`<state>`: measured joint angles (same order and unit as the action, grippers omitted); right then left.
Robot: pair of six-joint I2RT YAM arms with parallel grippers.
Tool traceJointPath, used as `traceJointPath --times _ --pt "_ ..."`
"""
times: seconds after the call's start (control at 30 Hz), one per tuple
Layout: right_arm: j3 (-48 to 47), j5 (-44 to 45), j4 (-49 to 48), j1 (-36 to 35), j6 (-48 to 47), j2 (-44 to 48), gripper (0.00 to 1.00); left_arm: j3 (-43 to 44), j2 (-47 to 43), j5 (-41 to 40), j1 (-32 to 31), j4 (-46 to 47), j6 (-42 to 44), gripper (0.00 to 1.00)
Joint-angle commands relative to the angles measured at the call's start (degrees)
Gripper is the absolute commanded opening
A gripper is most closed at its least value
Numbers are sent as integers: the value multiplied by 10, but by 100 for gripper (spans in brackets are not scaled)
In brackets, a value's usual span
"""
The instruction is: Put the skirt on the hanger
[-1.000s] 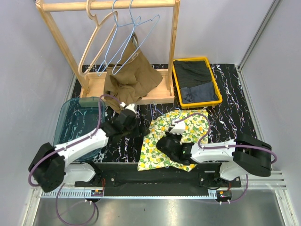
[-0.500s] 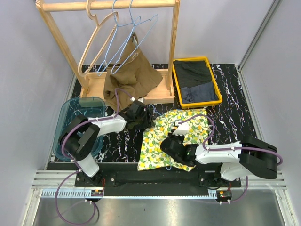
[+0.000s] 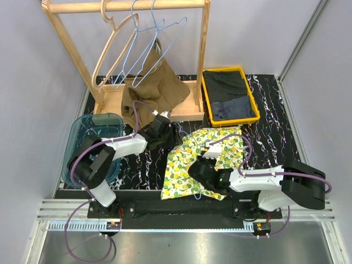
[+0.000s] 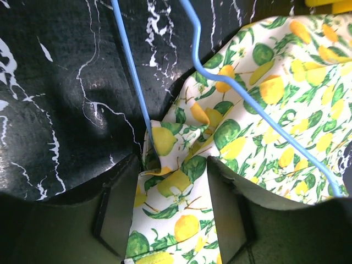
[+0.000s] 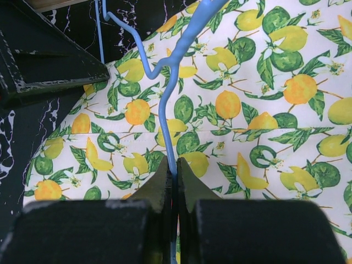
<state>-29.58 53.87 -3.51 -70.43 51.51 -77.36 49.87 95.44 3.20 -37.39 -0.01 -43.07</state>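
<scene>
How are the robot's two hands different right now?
The left hand is open, with a folded corner of the lemon skirt between its fingers. The right hand is shut, pinching the wire of the blue hanger. The left hand sits at the skirt's edge beside the black table, while the right hand is over the skirt's middle. Both are dark, two-fingered, and at the same skirt.

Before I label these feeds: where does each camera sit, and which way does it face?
Top external: above, behind the arms, facing down at the table; both arms show.
Left wrist: wrist-mounted, facing the skirt past the open left hand.
Right wrist: wrist-mounted, facing the right hand shut on the hanger.
Both wrists share skirt, hanger.
</scene>
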Motion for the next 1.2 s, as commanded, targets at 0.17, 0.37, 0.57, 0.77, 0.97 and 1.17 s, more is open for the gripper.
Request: traceJointPath --times 0.17,0.37,0.57,0.77,0.97,1.17 --pt "-2 -2 17 2 15 -5 0 12 -18 -49 5 35 -3 49" --pt "0 0 17 2 15 -2 0 17 4 -41 4 19 -5 43" --pt "1 1 19 1 18 0 0 23 16 -15 5 18 -2 31" --pt "0 1 22 1 18 -1 0 37 6 -5 4 3 10 0" --pt "2 0 25 2 19 -2 0 59 -52 -14 5 -21 40 0" --pt "8 0 25 2 22 -1 0 59 -140 -61 5 -50 57 0"
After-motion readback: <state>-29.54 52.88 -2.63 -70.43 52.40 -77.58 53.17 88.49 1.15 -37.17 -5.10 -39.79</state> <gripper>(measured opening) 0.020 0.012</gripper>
